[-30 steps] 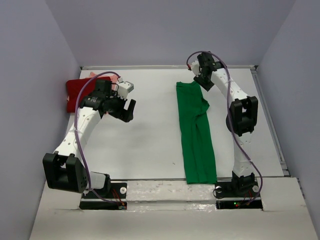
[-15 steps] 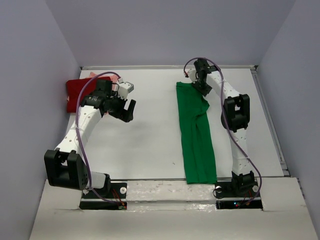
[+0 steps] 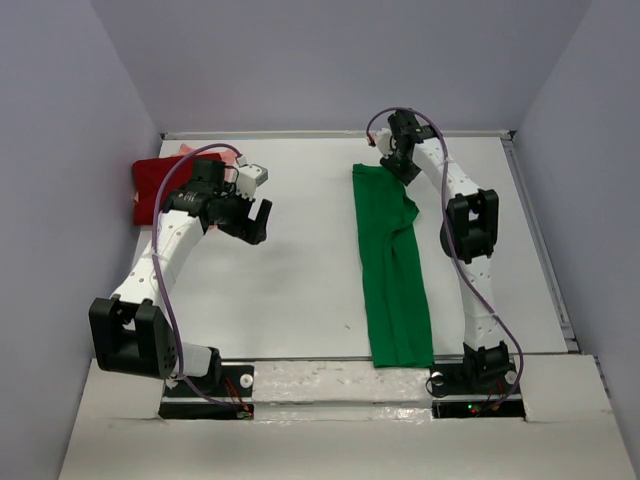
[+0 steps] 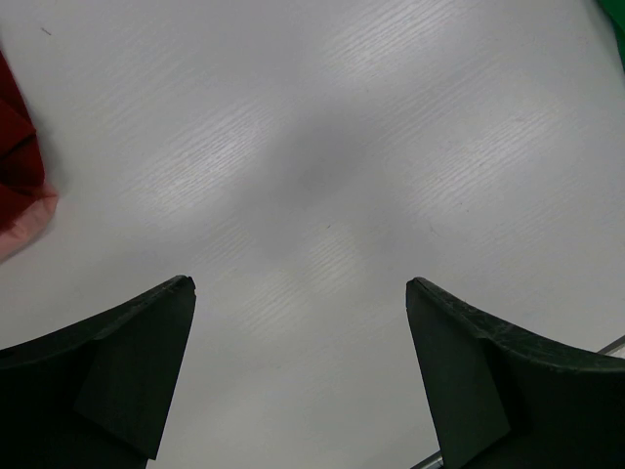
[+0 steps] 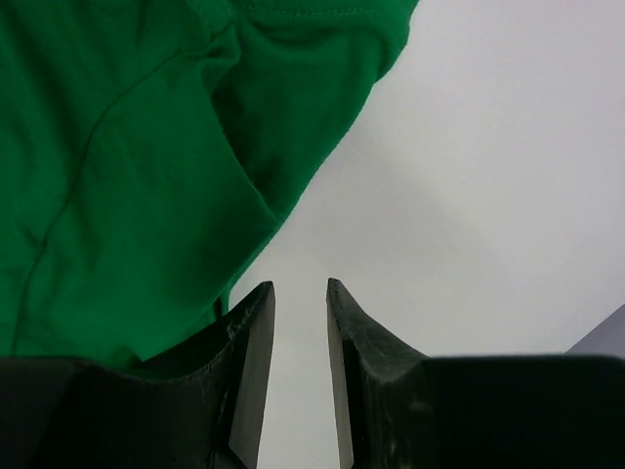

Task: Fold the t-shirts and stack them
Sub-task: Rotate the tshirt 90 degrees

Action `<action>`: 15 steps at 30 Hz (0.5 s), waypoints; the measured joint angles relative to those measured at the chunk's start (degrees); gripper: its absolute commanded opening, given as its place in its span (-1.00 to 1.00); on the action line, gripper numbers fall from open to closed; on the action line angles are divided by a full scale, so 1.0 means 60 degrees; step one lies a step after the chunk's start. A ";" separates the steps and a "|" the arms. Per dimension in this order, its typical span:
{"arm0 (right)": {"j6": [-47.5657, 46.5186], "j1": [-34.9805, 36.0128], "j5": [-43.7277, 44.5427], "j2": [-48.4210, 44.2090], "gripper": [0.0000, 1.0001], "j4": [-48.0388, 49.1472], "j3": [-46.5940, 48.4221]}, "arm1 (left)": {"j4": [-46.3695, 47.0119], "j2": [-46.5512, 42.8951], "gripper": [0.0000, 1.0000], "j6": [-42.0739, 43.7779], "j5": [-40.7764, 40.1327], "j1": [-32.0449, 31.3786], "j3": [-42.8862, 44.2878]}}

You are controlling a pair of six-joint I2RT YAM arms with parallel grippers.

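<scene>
The worktop [image 3: 300, 280] is the biggest thing in my overhead view, white and walled on three sides, with both arm bases at its near edge. On it, right of the middle, the green t-shirt [image 3: 392, 270] lies flat as a long narrow strip running from the near edge towards the far wall, with a sleeve bulging out on its right side about a third of the way down from the far end. Far off at the left wall sits the dark red shirt [image 3: 152, 185], bunched in a low heap, well apart from the green one. Bits of the salmon-pink shirt [image 3: 232, 156] peek out along the heap's far side; how it lies I cannot tell, since my left arm covers most of it.

My left hand [image 3: 258, 225] hangs over bare worktop just right of that heap, fingers spread wide with nothing between them. Its own camera shows mostly white surface ahead of the left hand [image 4: 300, 283], with the red cloth [image 4: 15, 147] and a pink edge [image 4: 24, 225] at the frame's left border and a bit of the green shirt in the top right corner.

My right hand [image 3: 397, 170] is at the far right corner of the green strip. From the wrist, the right hand [image 5: 301, 288] has its fingers drawn close, a slim gap left between them showing bare worktop, gripping nothing; the green cloth [image 5: 127, 147] has its edge just beside the left finger
</scene>
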 measured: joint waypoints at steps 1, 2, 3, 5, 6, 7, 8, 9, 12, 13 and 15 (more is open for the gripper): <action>0.0007 0.0000 -0.0015 0.0055 -0.33 -0.0015 0.0000 | 0.0000 0.0000 0.98 0.0000 0.0000 0.0000 0.0000; 0.0015 0.0000 -0.0036 0.0109 -0.33 -0.0022 0.0000 | 0.0000 0.0000 0.98 0.0000 0.0000 0.0000 0.0000; 0.0033 0.0000 -0.0062 0.0182 -0.33 -0.0029 0.0000 | 0.0000 0.0000 0.98 0.0000 0.0000 0.0000 0.0000; 0.0044 0.0000 -0.0113 0.0273 -0.33 -0.0051 0.0000 | 0.0000 0.0000 0.98 0.0000 0.0000 0.0000 0.0000; 0.0044 0.0000 -0.0142 0.0317 -0.33 -0.0076 0.0011 | 0.0004 0.0000 0.98 0.0000 0.0000 0.0000 0.0000; 0.0051 0.0000 -0.0168 0.0368 -0.33 -0.0106 0.0051 | 0.0004 0.0000 0.98 0.0000 0.0000 0.0000 0.0000; 0.0055 0.0004 -0.0182 0.0401 -0.33 -0.0109 0.0076 | 0.0004 0.0000 0.98 0.0000 -0.0004 0.0000 0.0000; 0.0073 0.0018 -0.0208 0.0430 -0.33 -0.0127 0.0124 | 0.0004 0.0000 0.98 0.0000 -0.0004 0.0000 0.0000; 0.0102 0.0047 -0.0259 0.0474 -0.33 -0.0168 0.0255 | 0.0004 0.0000 0.98 0.0000 -0.0007 0.0000 0.0000; 0.0106 0.0058 -0.0277 0.0488 -0.32 -0.0178 0.0310 | 0.0004 0.0000 0.98 0.0000 -0.0007 0.0000 0.0000; 0.0109 0.0117 -0.0331 0.0514 -0.30 -0.0193 0.0433 | 0.0000 0.0000 0.98 0.0000 -0.0011 0.0004 0.0000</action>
